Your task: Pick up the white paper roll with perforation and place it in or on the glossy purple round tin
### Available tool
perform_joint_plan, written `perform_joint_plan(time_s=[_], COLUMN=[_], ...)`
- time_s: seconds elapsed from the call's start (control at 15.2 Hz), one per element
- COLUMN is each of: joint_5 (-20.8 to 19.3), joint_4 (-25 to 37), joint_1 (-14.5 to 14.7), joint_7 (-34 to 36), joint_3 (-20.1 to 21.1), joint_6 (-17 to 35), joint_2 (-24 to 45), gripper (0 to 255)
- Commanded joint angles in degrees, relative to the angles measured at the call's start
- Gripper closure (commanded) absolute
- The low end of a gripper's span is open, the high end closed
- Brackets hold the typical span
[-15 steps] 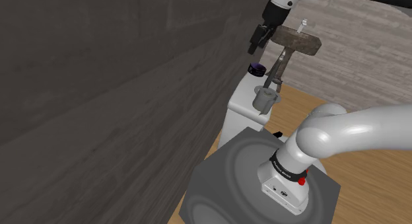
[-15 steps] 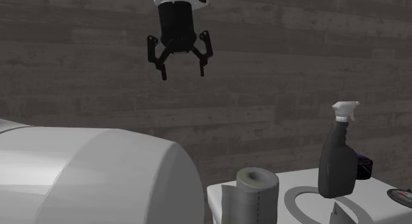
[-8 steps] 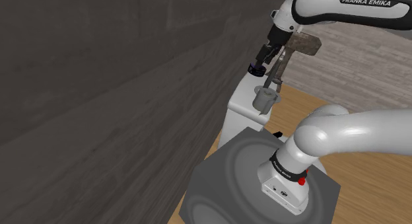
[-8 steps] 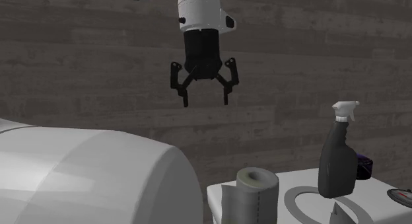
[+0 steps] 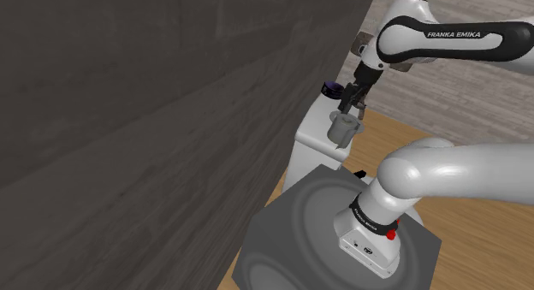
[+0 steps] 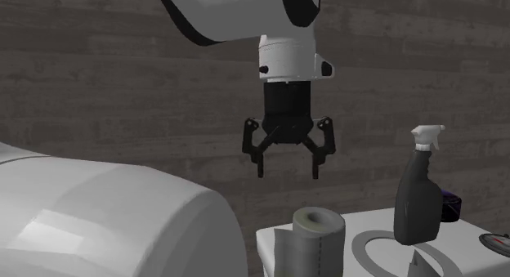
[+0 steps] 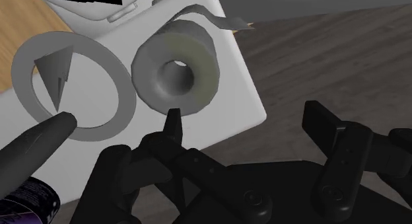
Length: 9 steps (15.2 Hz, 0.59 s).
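Dark plank walling [image 6: 123, 87] backs the scene, and in front of it a white cabinet top [image 7: 231, 90] carries the task's things. Below the pincer [image 6: 288, 174], a touch off its centreline, the paper roll [image 6: 315, 234] stands on end with its hollow core facing up toward the fingers [image 7: 173, 130]. A loose tail of sheet [image 7: 221, 19] curls away from its outer wrap. I judge the roll light and soft: the wound paper should give under pressure while the core keeps some stiffness, and the matte surface ought not to slip. It is not fragile, but a hard squeeze would likely dent it and the free tail could snag. The outer width looks close to the pincer's present spread (depth makes this hard to be sure of). A straddle of the whole body would therefore be tight, and pinching one wall, with one finger down the core and one outside, seems the surer hold. The pincer hangs well above the roll with its jaws spread wide, touching nothing and carrying nothing. Beside the roll lies a flat grey ring [image 7: 125, 100]. Beyond it from the pincer stands a dark spray bottle [image 6: 417, 202], and the purple tin [image 6: 449, 206] sits partly hidden behind that bottle, the farthest of them from the pincer.
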Motion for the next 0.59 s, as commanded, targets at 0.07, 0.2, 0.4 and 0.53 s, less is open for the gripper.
perform_joint_plan(time_s=[0.07,0.2,0.4,0.53], joint_5=[-2.34,-3.95,-5.65,-6.13], joint_4=[-2.33,-3.9,-5.64,-6.64], joint_1=[-2.88,-4.81,-6.57,-6.65], joint_7=[-1.48,-2.38,-3.19,-3.14], joint_3=[-3.61,-5.99,-8.47,-9.04], joint_6=[2.96,5.18,8.32,10.37], joint_2=[1.43,2.68,4.62,5.69], gripper=[0,0,0,0])
